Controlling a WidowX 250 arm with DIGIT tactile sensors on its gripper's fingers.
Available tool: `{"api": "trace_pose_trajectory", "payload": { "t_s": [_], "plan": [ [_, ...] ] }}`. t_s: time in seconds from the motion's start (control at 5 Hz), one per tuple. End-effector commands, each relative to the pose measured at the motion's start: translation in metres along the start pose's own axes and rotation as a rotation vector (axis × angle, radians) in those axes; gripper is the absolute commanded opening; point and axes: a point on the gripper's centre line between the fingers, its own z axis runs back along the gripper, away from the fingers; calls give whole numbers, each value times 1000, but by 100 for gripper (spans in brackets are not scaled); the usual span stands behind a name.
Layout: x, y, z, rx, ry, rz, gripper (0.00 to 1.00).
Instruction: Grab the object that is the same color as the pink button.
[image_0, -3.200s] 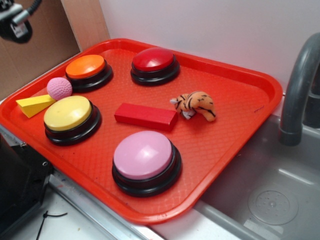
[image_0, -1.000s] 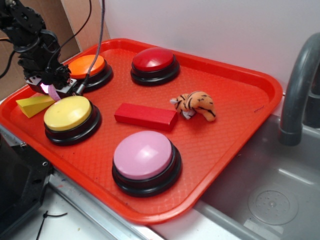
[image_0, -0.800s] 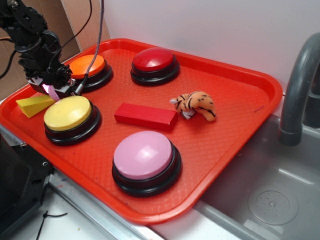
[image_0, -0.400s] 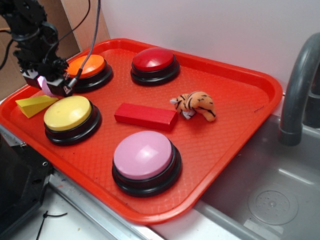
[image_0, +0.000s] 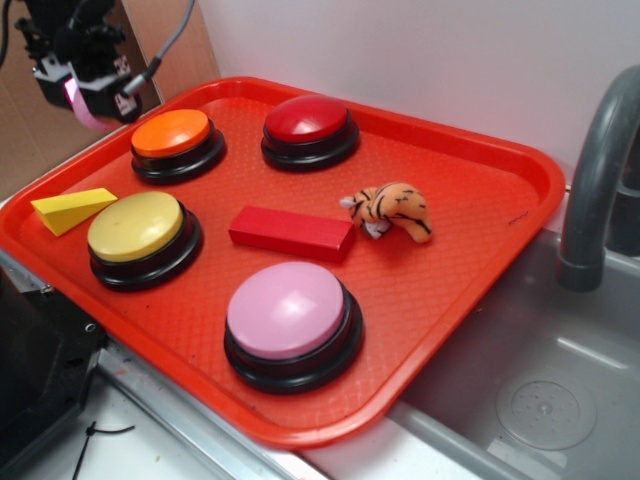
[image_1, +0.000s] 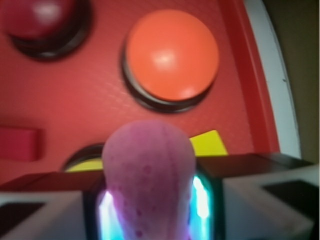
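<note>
A: Pink, bumpy and squeezed narrow: the small pink ball (image_1: 149, 185) sits clamped between the gripper (image_0: 88, 92) fingers (image_1: 260, 200), raised in the air above the far left corner of the red tray (image_0: 470, 260).

B: What lies under it?

A: The wrist view looks down on the orange button (image_1: 172, 54), with a tip of the yellow wedge (image_0: 72, 209) and a sliver of the yellow button (image_0: 136, 226) showing past the ball.

B: Open room?

A: Bare tray between the red button (image_0: 309, 119) and the toy tiger (image_0: 390, 209), and along the right rim. The red block (image_0: 291, 231) lies in the middle, apart from the pink button (image_0: 288, 310) near the front edge. A grey faucet (image_0: 598, 180) stands past the right rim, over the sink (image_0: 540, 390).
</note>
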Motion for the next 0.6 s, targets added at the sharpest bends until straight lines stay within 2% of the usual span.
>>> {"api": "trace_pose_trajectory", "payload": {
  "t_s": [0.0, 0.2, 0.4],
  "plan": [
    [13, -40, 67, -49, -95, -34, 0],
    [21, -58, 72, -83, -91, -47, 0],
    [24, -67, 65, -47, -99, -65, 0]
  ]
}}
